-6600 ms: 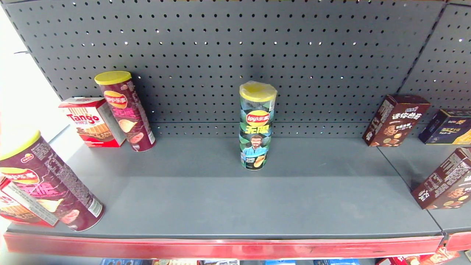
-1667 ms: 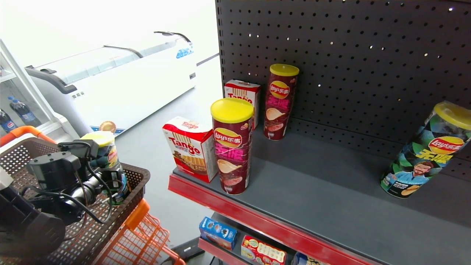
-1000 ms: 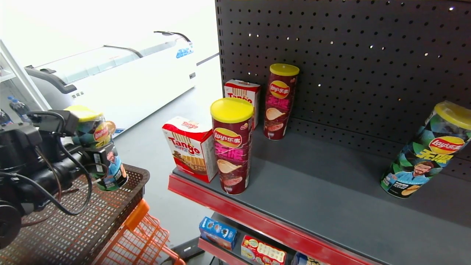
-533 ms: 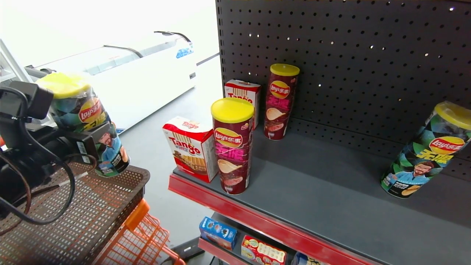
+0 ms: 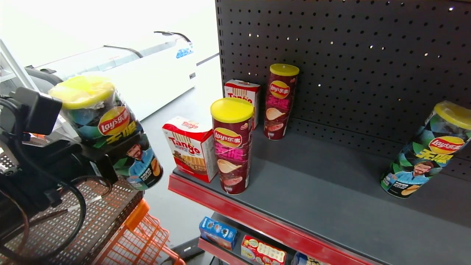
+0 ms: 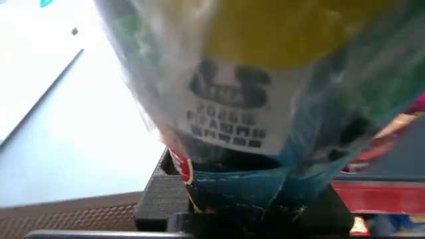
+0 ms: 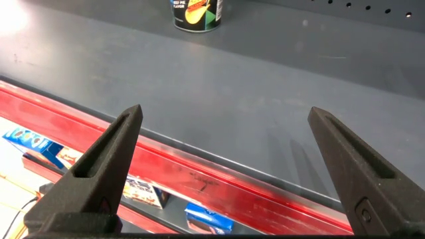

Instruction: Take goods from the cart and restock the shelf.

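Note:
My left gripper (image 5: 110,156) is shut on a green chip can (image 5: 110,130) with a yellow lid, held tilted in the air above the brown cart basket (image 5: 92,221), left of the shelf (image 5: 323,191). The left wrist view has the same green chip can (image 6: 265,86) up close between the fingers. A second green chip can (image 5: 423,151) stands on the shelf at the right. My right gripper (image 7: 229,176) is open with nothing in it, hovering over the shelf's red front edge (image 7: 219,186).
Two maroon chip cans (image 5: 232,145) (image 5: 279,101) and two red wafer boxes (image 5: 191,149) (image 5: 241,97) stand at the shelf's left end. The mid shelf floor is bare. A lower shelf holds small packs (image 5: 219,232). A white freezer (image 5: 121,81) stands behind the cart.
The camera swung from facing the shelf to its left end and the cart. My left gripper lifted the green chip can out of the basket and carried it up and rightward.

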Motion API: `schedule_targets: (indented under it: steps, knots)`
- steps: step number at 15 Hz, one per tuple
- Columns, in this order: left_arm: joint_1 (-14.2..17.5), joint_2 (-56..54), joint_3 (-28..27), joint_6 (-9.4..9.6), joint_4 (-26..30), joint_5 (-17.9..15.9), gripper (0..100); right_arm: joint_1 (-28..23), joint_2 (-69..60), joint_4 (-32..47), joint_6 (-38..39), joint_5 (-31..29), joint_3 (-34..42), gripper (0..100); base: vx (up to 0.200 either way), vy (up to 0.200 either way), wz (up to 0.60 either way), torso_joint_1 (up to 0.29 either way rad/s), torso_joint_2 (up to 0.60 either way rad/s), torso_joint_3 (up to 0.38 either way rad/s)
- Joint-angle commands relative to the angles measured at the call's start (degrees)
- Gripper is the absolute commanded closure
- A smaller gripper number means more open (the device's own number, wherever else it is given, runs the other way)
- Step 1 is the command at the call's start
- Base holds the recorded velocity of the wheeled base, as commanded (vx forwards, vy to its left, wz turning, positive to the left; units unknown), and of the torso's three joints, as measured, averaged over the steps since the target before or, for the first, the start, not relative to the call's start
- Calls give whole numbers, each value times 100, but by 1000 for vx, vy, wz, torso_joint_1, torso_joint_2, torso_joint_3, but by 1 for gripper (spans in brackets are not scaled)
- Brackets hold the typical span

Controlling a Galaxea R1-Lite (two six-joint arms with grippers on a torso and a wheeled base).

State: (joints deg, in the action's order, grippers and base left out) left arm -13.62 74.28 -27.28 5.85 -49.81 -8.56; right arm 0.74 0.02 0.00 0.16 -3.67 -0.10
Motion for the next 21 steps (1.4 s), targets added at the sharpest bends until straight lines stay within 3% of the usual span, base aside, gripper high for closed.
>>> schedule_targets:
  steps: [1, 3, 6, 8, 9, 10, 16, 18, 20, 21]
  knots:
    - [-229, -106, 12, -23, -2, -234, 100, 5, -2, 0, 2, -2, 1, 0, 0, 0, 0, 0, 0, 0]
    - [-220, -194, 48, -75, 6, -577, 100, 5, -2, 0, 2, -2, 1, 0, 0, 0, 0, 0, 0, 0]
    - [-255, -186, -84, -111, 6, -832, 100, 5, -2, 0, 2, -2, 1, 0, 0, 0, 0, 0, 0, 0]
    - [-326, -194, -40, -93, 15, -884, 100, 5, -2, 0, 2, -2, 1, 0, 0, 0, 0, 0, 0, 0]
    - [-598, -194, -14, -102, 15, -937, 100, 5, -2, 0, 2, -2, 1, 0, 0, 0, 0, 0, 0, 0]
    - [-660, -194, -14, -102, 15, -964, 100, 5, -2, 0, 2, -2, 1, 0, 0, 0, 0, 0, 0, 0]
    - [-713, -27, 39, -111, 15, -1341, 100, 5, -2, 0, 2, -2, 1, 0, 0, 0, 0, 0, 0, 0]
    - [-1099, -62, 206, -119, 24, -1412, 100, 5, -2, 0, 2, -2, 1, 0, 0, 0, 0, 0, 0, 0]
    - [-1275, -106, 162, -111, 358, -1421, 100, 5, -2, 0, -25, 103, 1, 0, 0, 0, 0, 0, 0, 0]
    - [-1398, -238, 74, -111, 666, -1579, 100, 5, -2, 0, -25, 103, 1, 0, 0, 0, 0, 0, 0, 0]
